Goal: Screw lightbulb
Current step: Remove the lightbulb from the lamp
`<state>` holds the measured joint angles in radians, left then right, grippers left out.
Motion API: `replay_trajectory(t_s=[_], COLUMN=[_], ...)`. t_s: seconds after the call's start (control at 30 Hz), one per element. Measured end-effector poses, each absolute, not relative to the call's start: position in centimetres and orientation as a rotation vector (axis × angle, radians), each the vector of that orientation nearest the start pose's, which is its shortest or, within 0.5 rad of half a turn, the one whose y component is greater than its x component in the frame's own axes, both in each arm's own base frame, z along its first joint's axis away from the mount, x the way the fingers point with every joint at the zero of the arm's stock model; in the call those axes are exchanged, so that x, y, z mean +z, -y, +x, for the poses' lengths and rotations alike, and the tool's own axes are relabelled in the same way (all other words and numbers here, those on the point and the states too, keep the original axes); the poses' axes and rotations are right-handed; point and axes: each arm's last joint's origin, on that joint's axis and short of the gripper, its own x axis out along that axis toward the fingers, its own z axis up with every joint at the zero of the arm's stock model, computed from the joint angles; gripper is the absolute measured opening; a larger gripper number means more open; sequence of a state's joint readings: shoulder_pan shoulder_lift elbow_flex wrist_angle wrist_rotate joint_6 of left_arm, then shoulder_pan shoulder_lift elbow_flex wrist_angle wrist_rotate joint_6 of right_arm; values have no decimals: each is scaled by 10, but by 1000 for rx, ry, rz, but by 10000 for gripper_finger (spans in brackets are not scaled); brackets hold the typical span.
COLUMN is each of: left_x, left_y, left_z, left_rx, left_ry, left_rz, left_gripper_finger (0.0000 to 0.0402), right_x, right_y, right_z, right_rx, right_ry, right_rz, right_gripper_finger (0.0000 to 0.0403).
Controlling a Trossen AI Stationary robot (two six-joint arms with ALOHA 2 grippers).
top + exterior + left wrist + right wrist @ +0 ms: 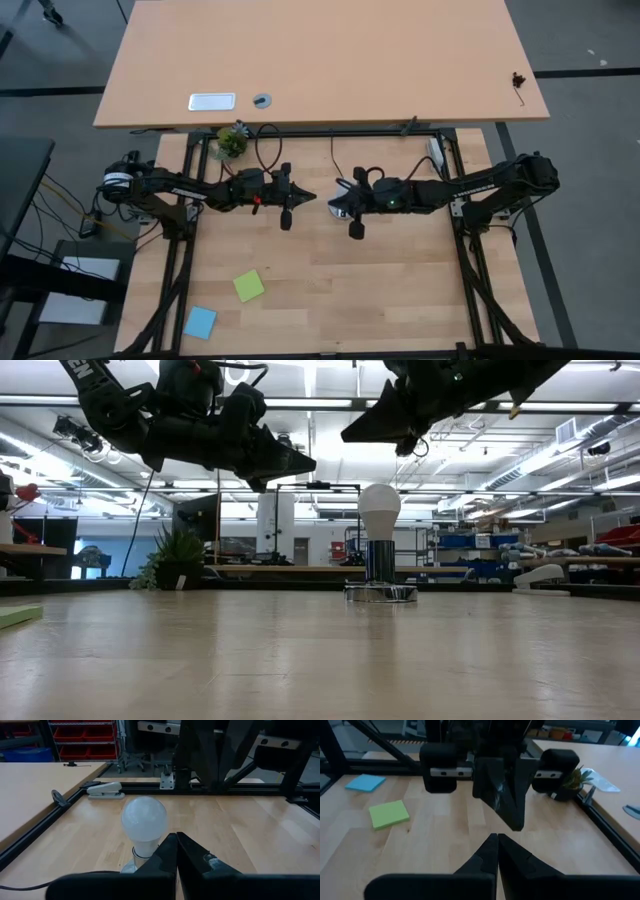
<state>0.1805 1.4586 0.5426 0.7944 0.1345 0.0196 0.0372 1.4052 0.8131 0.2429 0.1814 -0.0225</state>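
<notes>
2 dark grippers, left and right, hang closed and empty above the white frosted lightbulb standing upright in its round silver socket.

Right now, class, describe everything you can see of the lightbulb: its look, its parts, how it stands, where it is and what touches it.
The lightbulb is white, frosted and pear-shaped, round end up. It stands upright, its neck narrowing into a shiny round metal socket resting on the wooden table, so its screw base is hidden. It sits between the two raised arms, and neither gripper touches it. In the left wrist view the left gripper is shut, just in front of it.
</notes>
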Motion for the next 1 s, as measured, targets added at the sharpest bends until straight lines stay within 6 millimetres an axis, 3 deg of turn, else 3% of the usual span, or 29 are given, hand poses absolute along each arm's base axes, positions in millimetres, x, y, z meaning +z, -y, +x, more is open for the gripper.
replay_trajectory(t_s=[1.0], left_x=[194], left_y=[-49], left_z=[279], left_rx=[95], left_ry=[-146], left_rz=[30], left_gripper_finger=[12], right_x=[242], right_y=[-6], right_z=[303], right_rx=[-143], right_ry=[-364], right_rz=[-36], right_gripper_finger=[20])
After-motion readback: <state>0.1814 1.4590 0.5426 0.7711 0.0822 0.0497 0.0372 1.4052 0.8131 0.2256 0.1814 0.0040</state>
